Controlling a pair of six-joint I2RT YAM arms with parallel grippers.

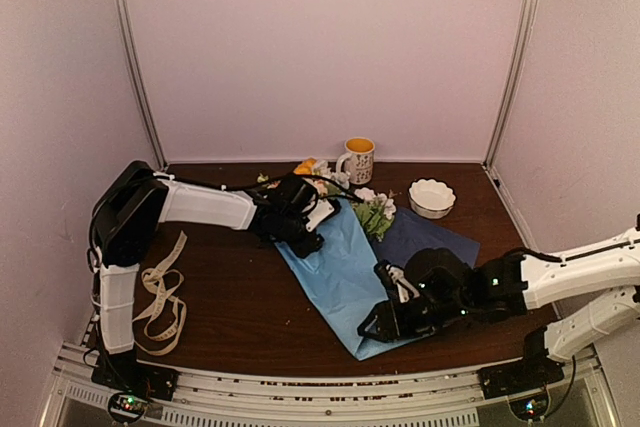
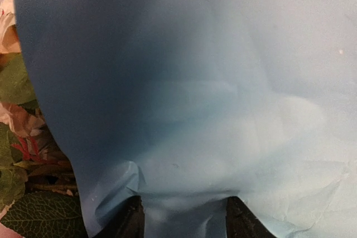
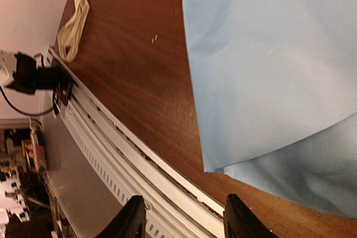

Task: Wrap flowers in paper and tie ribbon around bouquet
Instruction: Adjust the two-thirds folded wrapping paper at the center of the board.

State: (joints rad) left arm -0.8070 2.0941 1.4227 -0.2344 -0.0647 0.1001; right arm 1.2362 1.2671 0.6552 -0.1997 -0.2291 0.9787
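The paper (image 1: 340, 269) lies light blue side up across the table, with a navy part (image 1: 432, 237) to the right. It is folded over the flowers (image 1: 376, 213), whose blooms stick out at its far end. In the left wrist view the paper (image 2: 212, 82) fills the frame and leaves and blooms (image 2: 17, 137) show at the left. My left gripper (image 2: 185, 210) is part open around a creased bulge of paper at the sheet's upper left edge (image 1: 298, 219). My right gripper (image 3: 181, 207) is open and empty, just short of the paper's near corner (image 3: 207, 166). The ribbon (image 1: 160, 299) lies loose at the left.
A mug (image 1: 357, 159) with an orange top stands at the back, with a white bowl (image 1: 432, 197) to its right. More blooms (image 1: 308, 169) lie left of the mug. The metal rail (image 3: 139, 154) of the table's front edge runs close to my right gripper.
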